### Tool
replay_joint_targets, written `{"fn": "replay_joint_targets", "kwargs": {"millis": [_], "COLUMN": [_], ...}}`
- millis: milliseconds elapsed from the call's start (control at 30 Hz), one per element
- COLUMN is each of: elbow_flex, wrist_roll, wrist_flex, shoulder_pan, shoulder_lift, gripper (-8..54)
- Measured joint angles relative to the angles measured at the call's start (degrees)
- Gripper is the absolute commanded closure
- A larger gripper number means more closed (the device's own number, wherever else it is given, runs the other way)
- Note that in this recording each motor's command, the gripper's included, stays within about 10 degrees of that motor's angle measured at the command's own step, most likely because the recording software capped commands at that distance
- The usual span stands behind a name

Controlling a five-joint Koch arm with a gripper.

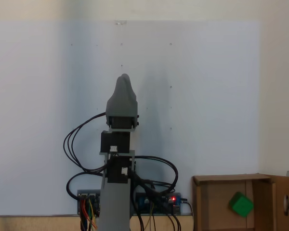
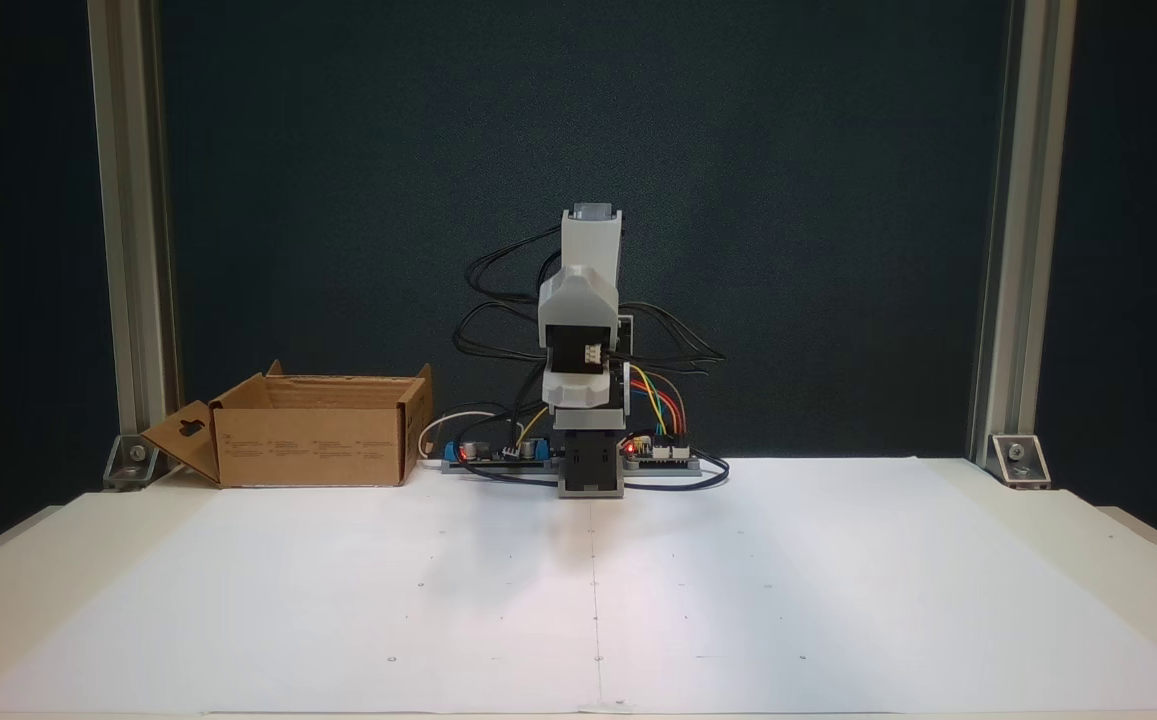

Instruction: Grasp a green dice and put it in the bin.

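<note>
The fingers (image 1: 124,81) are folded up in a rest pose and I honestly can't tell if they're open or closed: from above they line up into one grey rounded tip, and in the front-facing fixed view (image 2: 593,212) you just get the top of the grey housing. Nothing is visibly held in them.

Going near to far in the front-facing fixed view: the white tabletop (image 2: 788,600) comes first, with a faint seam down the middle and some tiny dots on it. Behind that sits the arm (image 2: 586,340), folded upright over its base, with black cables looping out both sides and a bundle of coloured wires on the right. Small circuit boards (image 2: 658,452) with a red light lie flat beside the base. Off to the left in that view, well apart from the arm, is the bin (image 2: 313,445), a brown cardboard box with its flaps raised and one flap hanging out to the left.

The green dice (image 1: 242,205) is already inside the bin (image 1: 212,202); the other fixed view looks down into the box and shows it lying tilted on the cardboard floor. At the very back is a dark wall (image 2: 388,200) framed by two aluminium posts (image 2: 1023,230).
</note>
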Motion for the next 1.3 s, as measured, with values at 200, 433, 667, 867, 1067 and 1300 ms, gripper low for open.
{"fn": "replay_joint_targets", "kwargs": {"millis": [200,433,667,867,1067,1300], "elbow_flex": [1.8,2.7,4.1,6.4,7.4,10.5], "wrist_roll": [0.0,0.0,0.0,0.0,0.0,0.0], "wrist_flex": [-0.3,-5.0,-5.9,-5.9,-5.9,-6.4], "shoulder_pan": [0.0,-0.1,-0.8,-1.0,-2.0,-2.5], "shoulder_lift": [0.0,0.0,0.0,0.0,0.0,0.0], "gripper": [0.4,0.4,0.4,0.4,0.4,0.4]}}
